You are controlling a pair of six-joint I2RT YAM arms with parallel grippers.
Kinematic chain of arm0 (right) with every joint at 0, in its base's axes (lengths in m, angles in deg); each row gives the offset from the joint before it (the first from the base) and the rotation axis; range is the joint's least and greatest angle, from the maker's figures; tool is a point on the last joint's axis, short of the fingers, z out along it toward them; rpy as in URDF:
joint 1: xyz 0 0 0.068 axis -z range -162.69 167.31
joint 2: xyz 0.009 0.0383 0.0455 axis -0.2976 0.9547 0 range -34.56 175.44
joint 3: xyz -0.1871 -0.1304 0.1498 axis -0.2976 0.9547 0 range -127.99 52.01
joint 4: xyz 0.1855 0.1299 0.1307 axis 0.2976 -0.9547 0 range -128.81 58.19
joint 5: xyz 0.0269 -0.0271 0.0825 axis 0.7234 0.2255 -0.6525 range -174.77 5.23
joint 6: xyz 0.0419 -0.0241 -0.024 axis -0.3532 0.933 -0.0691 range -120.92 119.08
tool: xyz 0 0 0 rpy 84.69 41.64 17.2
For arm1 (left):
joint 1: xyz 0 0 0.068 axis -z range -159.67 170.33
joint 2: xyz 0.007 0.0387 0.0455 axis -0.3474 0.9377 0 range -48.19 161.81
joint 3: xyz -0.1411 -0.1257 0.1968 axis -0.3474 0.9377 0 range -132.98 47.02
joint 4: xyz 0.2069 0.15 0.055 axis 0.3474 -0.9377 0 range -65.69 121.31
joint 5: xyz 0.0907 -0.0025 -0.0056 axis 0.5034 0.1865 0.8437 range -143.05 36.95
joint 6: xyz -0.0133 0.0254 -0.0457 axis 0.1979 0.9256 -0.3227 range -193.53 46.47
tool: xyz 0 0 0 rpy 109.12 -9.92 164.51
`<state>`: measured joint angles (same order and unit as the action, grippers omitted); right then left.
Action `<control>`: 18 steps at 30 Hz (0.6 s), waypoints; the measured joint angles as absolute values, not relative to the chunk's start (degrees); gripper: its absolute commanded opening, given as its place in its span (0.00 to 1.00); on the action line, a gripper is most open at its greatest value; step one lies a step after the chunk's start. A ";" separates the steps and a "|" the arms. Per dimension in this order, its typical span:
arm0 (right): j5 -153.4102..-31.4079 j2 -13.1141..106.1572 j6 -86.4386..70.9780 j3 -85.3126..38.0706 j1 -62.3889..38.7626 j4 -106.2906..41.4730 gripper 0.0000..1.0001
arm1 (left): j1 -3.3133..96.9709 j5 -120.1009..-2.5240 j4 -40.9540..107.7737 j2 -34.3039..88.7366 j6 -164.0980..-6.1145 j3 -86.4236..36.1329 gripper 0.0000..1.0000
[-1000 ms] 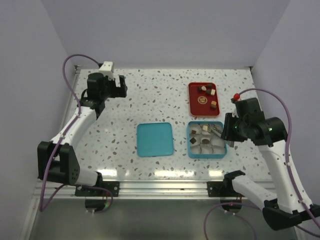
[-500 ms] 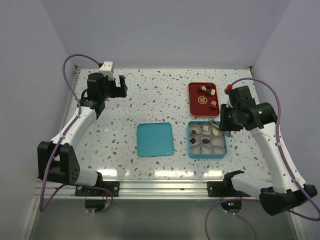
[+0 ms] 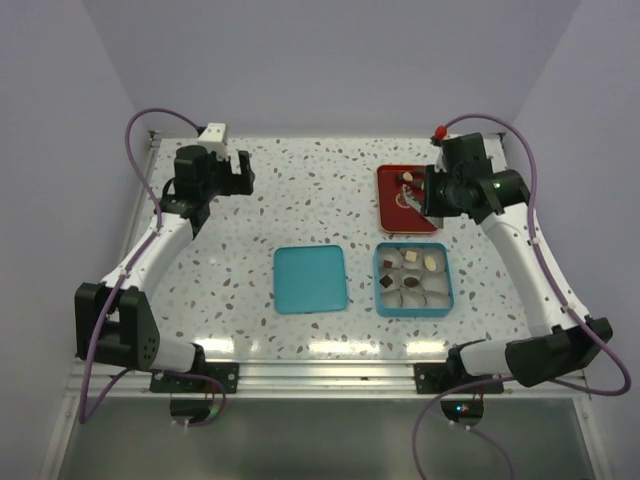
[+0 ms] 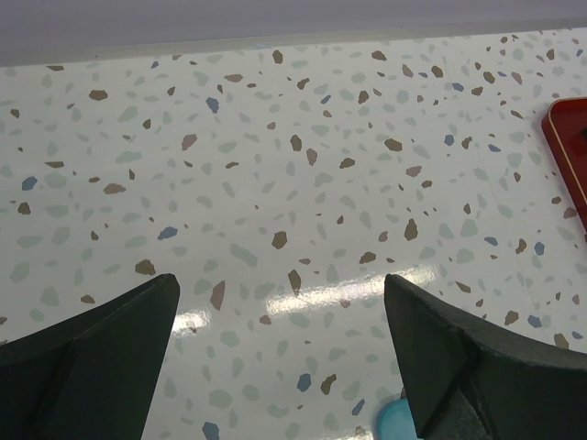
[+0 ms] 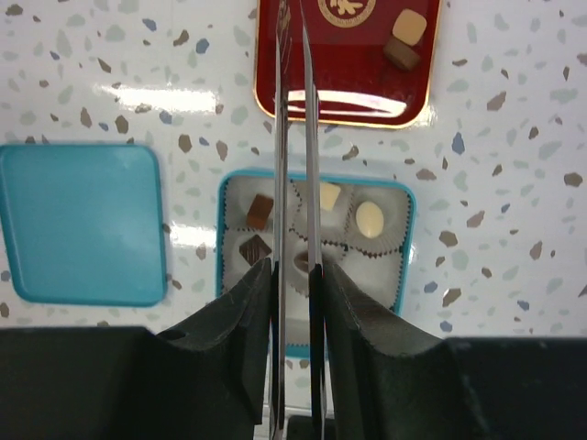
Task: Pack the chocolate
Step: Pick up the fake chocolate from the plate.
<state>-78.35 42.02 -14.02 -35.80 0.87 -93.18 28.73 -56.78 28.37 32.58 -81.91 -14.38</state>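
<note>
The chocolate lies in two places: several cream and brown pieces (image 5: 401,55) on the red tray (image 5: 348,82), and several pieces such as a light brown square (image 5: 260,211) and a cream oval (image 5: 370,218) in paper cups inside the teal box (image 5: 407,238). My right gripper (image 5: 293,266) is shut on thin metal tweezers (image 5: 282,110), whose blades reach over the tray; their tips run off the top of the right wrist view. From above, the right gripper (image 3: 432,190) hangs over the red tray (image 3: 390,205). My left gripper (image 4: 280,280) stands open over bare table, holding nothing.
The teal lid (image 3: 310,278) lies flat left of the teal box (image 3: 413,279). The left gripper (image 3: 235,170) hovers at the far left of the speckled table. Grey walls close in the back and both sides. A corner of the red tray (image 4: 569,147) shows in the left wrist view.
My right arm has swung away from above the teal box, back to above the red tray, tweezers still gripped. The left arm has not moved.
</note>
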 measured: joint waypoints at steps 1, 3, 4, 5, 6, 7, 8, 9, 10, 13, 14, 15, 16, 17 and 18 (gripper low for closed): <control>-78.44 42.76 -13.67 -35.99 0.91 -91.93 0.30 | 28.73 -56.78 28.37 32.58 -81.89 -14.38 1.00; -78.57 44.29 -13.12 -36.06 1.17 -89.79 0.30 | 28.73 -56.78 28.39 32.58 -81.91 -14.38 1.00; -78.72 45.45 -12.77 -36.06 1.37 -88.63 0.29 | 28.73 -56.78 28.37 32.58 -81.89 -14.38 1.00; -78.88 46.69 -12.51 -36.06 1.63 -87.38 0.30 | 28.73 -56.78 28.37 32.58 -81.91 -14.38 1.00; -79.01 48.16 -12.23 -36.06 1.94 -86.12 0.29 | 28.76 -56.76 28.37 32.58 -81.89 -14.38 1.00; -79.34 49.62 -11.99 -36.06 2.31 -84.87 0.29 | 28.78 -56.76 28.37 32.58 -81.91 -14.38 1.00; -79.69 51.17 -11.72 -36.06 2.68 -83.58 0.29 | 28.78 -56.76 28.37 32.58 -81.91 -14.38 1.00; -79.84 52.77 -11.55 -36.06 3.05 -82.40 0.29 | 28.78 -56.73 28.37 32.58 -81.89 -14.38 1.00; -79.93 54.30 -11.33 -36.06 3.45 -81.31 0.30 | 28.78 -56.71 28.37 32.58 -81.89 -14.38 1.00; -79.99 57.73 -11.05 -36.08 4.30 -79.04 0.30 | 28.78 -56.69 28.34 32.58 -81.89 -14.38 1.00; -79.93 58.61 -10.92 -36.10 4.47 -78.47 0.30 | 28.78 -56.65 28.34 32.58 -81.89 -14.38 1.00; -79.93 59.24 -10.87 -36.10 4.67 -77.90 0.30 | 28.78 -56.62 28.34 32.58 -81.89 -14.38 1.00; -79.88 59.68 -10.81 -36.12 4.82 -77.40 0.30 | 28.78 -56.56 28.34 32.58 -81.89 -14.38 1.00; -79.86 59.92 -10.70 -36.12 4.93 -76.98 0.30 | 28.78 -56.43 28.32 32.58 -81.89 -14.38 1.00; -79.84 59.96 -10.65 -36.12 5.00 -76.67 0.30 | 28.78 -56.30 28.32 32.58 -81.89 -14.38 1.00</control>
